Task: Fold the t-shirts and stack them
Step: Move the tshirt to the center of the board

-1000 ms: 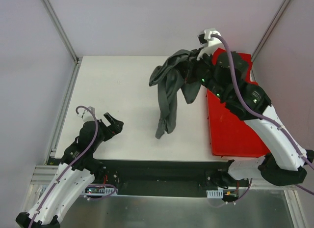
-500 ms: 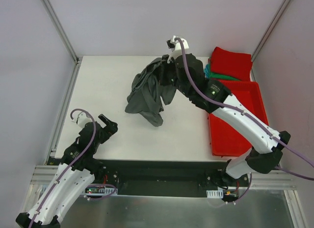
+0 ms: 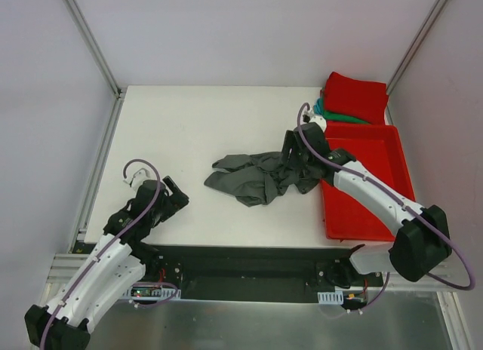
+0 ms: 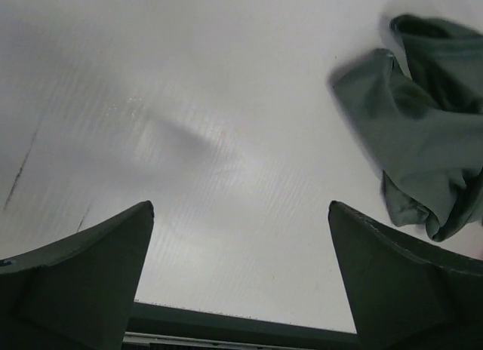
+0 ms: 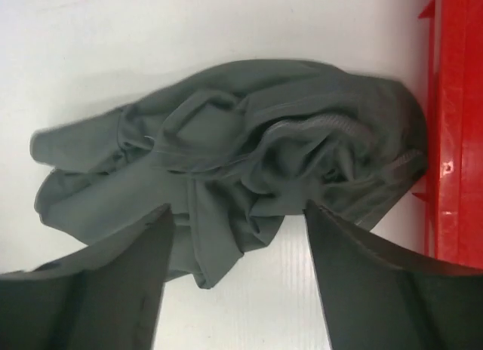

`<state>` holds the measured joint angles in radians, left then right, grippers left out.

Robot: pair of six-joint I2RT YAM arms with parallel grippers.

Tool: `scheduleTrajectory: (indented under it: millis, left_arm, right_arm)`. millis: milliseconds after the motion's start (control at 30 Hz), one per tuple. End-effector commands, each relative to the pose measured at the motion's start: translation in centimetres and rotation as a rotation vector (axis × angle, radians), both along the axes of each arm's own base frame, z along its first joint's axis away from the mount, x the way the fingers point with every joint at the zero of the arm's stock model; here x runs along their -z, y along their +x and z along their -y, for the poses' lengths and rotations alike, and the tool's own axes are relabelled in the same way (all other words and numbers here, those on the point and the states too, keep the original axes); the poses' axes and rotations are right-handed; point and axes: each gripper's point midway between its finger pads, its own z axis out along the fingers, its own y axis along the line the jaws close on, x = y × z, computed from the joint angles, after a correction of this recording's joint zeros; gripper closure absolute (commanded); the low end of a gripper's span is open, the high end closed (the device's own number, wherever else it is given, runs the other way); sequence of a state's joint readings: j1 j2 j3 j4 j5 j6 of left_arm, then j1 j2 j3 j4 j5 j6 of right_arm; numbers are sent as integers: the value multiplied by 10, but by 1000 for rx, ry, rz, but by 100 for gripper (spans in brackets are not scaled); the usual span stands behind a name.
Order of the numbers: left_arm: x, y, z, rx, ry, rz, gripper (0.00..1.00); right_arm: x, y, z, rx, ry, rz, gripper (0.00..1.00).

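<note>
From above, a crumpled charcoal-grey cloth t-shirt (image 3: 256, 178) lies on the white table (image 3: 173, 131), against the red plastic tray (image 3: 366, 207). Behind the tray are a folded red t-shirt (image 3: 355, 96) and a folded teal t-shirt (image 3: 323, 112).

In the left wrist view, the left gripper (image 4: 240, 214) is spread and empty.

In the right wrist view, the right gripper (image 5: 238, 214) is spread and empty above the grey shirt.

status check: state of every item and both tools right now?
red tray: flat on the table, right side.
teal t-shirt: folded, bottom of the stack, only an edge showing.
red t-shirt: folded, on top of the teal t-shirt.
grey t-shirt: crumpled, unfolded, on the table beside the red tray.
left tool: open, holding nothing.
right tool: open over the grey t-shirt, not gripping.
</note>
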<state>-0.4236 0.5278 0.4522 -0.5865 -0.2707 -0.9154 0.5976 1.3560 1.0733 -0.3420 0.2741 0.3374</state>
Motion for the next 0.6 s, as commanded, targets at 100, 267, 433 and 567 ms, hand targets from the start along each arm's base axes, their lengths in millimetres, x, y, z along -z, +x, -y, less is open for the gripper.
scheduleTrajectory:
  millis: [100, 267, 433, 567]
  left_arm:
    - [-12, 12, 53, 222, -149, -15, 1]
    - [-20, 27, 82, 369, -192, 26, 1]
    - [-24, 58, 85, 378, -118, 36, 1]
    - [-13, 77, 91, 393, -71, -24, 5]
  right_arm:
    - [-42, -12, 2, -143, -54, 135, 6]
    - [-28, -29, -23, -392, -161, 155, 5]
    - [-7, -31, -48, -539, -209, 120, 5]
    - [10, -14, -60, -598, -276, 122, 6]
